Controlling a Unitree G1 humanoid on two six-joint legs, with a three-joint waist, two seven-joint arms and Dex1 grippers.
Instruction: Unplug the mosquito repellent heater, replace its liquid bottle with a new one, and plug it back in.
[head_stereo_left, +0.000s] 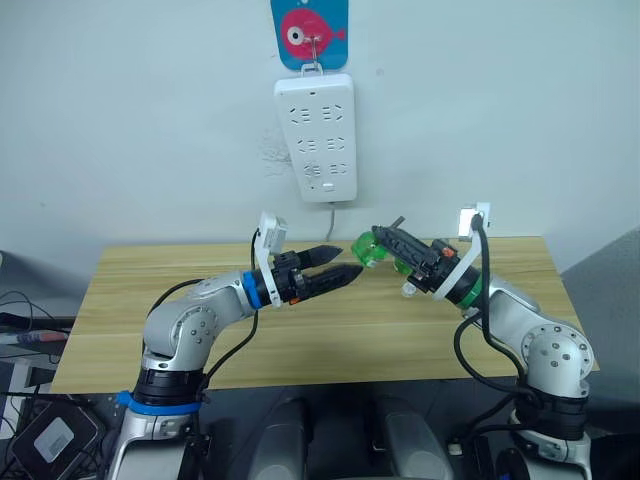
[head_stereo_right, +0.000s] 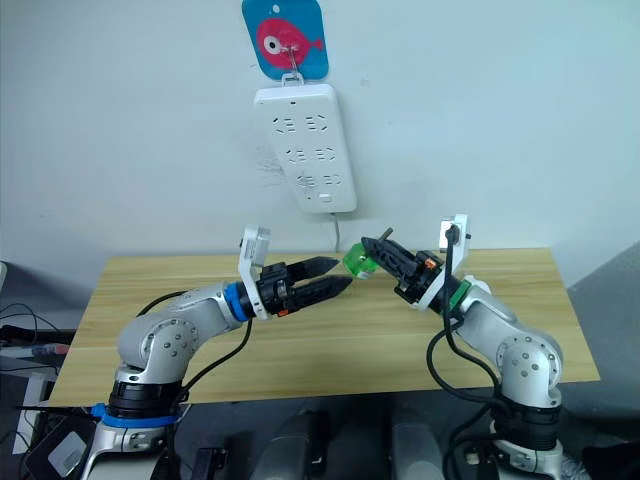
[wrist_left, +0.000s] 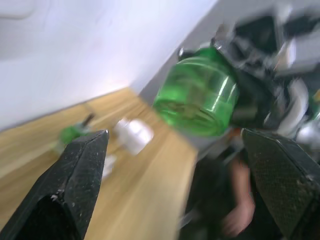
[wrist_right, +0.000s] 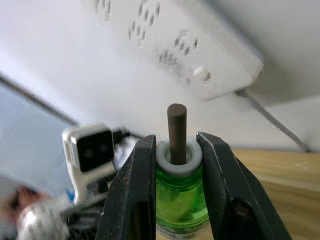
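My right gripper (wrist_right: 178, 150) is shut on the neck of a green liquid bottle (head_stereo_left: 372, 250), held in the air over the table with its dark wick (wrist_right: 176, 131) pointing back between the fingers. The bottle's base faces my left gripper (head_stereo_left: 342, 266), which is open, level with it and a short way to its left, not touching. In the left wrist view the bottle (wrist_left: 197, 97) hangs between the spread fingers (wrist_left: 82, 175). Behind it on the table lie a small white rounded unit (wrist_left: 134, 135), blurred, seemingly the mosquito repellent heater, and another green bottle (wrist_left: 71, 134).
A long white power strip (head_stereo_left: 315, 135) hangs on the wall above the table's far edge, its sockets bare and its cable dropping behind the table. The wooden table (head_stereo_left: 300, 340) is narrow. Cables and a box lie on the floor at the left.
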